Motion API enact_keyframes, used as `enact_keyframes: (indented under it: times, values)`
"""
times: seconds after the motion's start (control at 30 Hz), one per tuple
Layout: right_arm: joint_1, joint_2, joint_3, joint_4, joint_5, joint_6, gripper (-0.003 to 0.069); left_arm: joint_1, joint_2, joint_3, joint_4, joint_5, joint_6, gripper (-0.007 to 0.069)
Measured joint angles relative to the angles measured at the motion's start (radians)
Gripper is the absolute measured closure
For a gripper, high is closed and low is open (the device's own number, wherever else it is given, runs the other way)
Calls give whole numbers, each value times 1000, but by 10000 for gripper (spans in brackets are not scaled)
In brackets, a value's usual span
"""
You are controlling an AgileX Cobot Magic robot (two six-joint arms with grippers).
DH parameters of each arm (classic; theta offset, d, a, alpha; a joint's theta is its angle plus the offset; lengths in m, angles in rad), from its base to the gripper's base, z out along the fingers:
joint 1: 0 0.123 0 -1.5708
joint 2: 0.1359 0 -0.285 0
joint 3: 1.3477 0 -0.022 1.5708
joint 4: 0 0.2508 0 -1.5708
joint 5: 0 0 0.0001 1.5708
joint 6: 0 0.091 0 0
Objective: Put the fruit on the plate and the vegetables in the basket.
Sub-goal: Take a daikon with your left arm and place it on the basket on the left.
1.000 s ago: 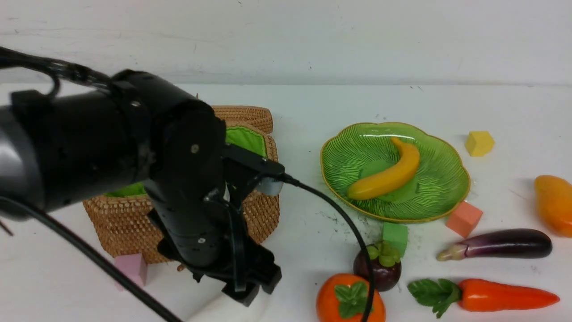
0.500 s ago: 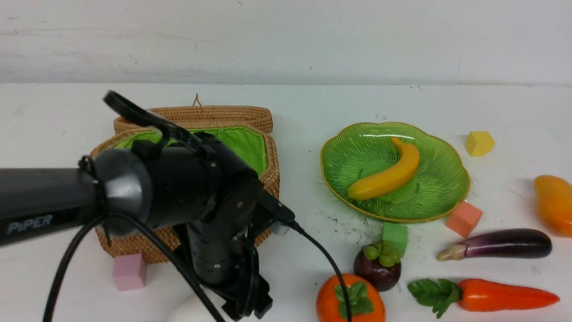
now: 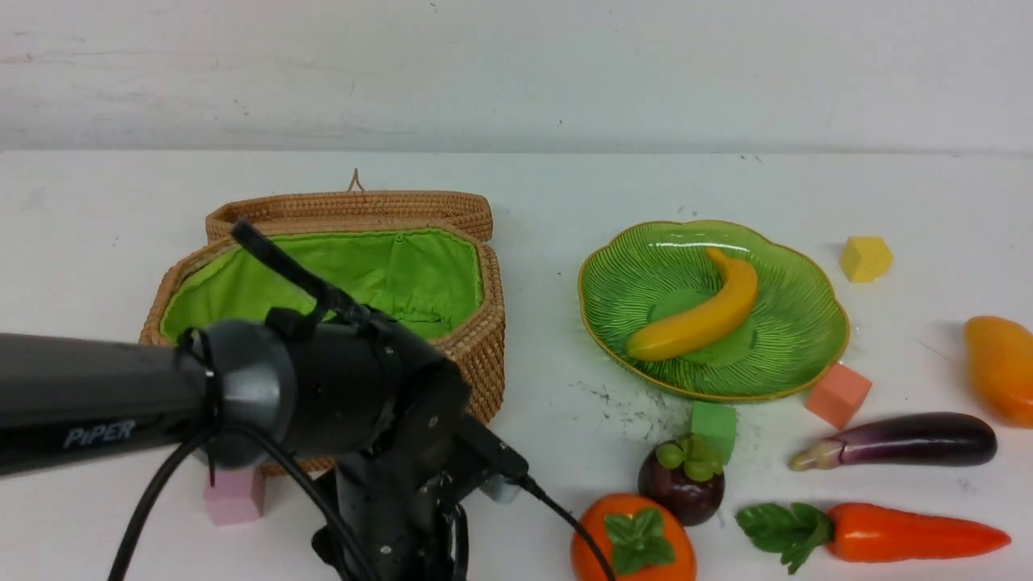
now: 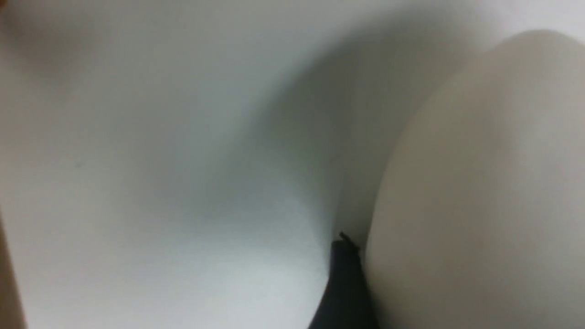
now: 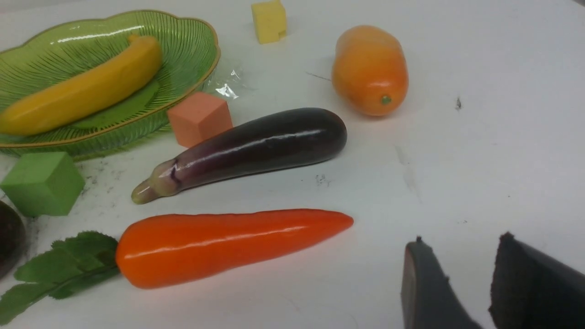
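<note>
The plate (image 3: pixel 795 339) is my landmark; the banana (image 3: pixel 698 315) lies inside it. Well to the left of the plate stands the basket (image 3: pixel 484 355), its lid (image 3: pixel 355 211) open and its green lining showing. On the robot's side of the plate are the mangosteen (image 3: pixel 682 482), the persimmon (image 3: pixel 633 537) farther from it, and the carrot (image 3: pixel 916 532) with its leaves. The eggplant (image 3: pixel 916 440) lies to the plate's right and closer to the robot, and the mango (image 3: pixel 1001 367) is well to its right. The left gripper (image 3: pixel 428 565) is nearer the robot than the plate and to its left; one finger (image 4: pixel 347 292) is right beside the pale radish (image 4: pixel 480 183). The other finger is hidden, so I cannot tell whether this gripper is apart or clamped on the radish. The right gripper (image 5: pixel 459 274) has its fingers apart, with nothing between them.
</note>
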Motion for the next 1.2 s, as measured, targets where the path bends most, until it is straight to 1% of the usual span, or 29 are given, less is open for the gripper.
enact_keyframes:
  times: [0.13, 0.2, 0.3, 0.37, 0.43, 0.5, 0.53, 0.57, 0.6, 0.67, 0.73, 0.9, 0.97, 1.07, 1.13, 1.2]
  values:
    - [0, 0, 0, 0, 0, 0, 417, 0, -35, -43, -6, 96, 40, 109]
    - [0, 0, 0, 0, 0, 0, 417, 0, -78, -80, 11, 131, 53, 109]
    - [0, 0, 0, 0, 0, 0, 417, 0, -163, -158, 108, 155, 57, 109]
    - [0, 0, 0, 0, 0, 0, 417, 3, -216, -209, 210, 151, 56, 109]
    - [0, 0, 0, 0, 0, 0, 417, 24, -261, -265, 323, 116, 52, 109]
    - [0, 0, 0, 0, 0, 0, 417, 66, -282, -303, 416, 47, 49, 109]
    - [0, 0, 0, 0, 0, 0, 417, 103, -285, -317, 473, -14, 49, 109]
    - [0, 0, 0, 0, 0, 0, 417, 116, -285, -319, 489, -35, 49, 109]
    - [0, 0, 0, 0, 0, 0, 417, 161, -277, -323, 532, -97, 49, 109]
    - [0, 0, 0, 0, 0, 0, 417, 211, -247, -324, 560, -175, 49, 109]
    - [0, 0, 0, 0, 0, 0, 417, 233, -194, -324, 581, -217, 58, 109]
    - [0, 0, 0, 0, 0, 0, 417, 236, -89, -324, 605, -217, 82, 109]
    - [0, 0, 0, 0, 0, 0, 417, 236, -57, -323, 596, -212, 83, 109]
    - [0, 0, 0, 0, 0, 0, 417, 236, -44, -323, 545, -192, 91, 106]
    - [0, 0, 0, 0, 0, 0, 417, 236, -46, -323, 520, -184, 100, 91]
    - [0, 0, 0, 0, 0, 0, 417, 236, -54, -323, 468, -162, 131, 13]
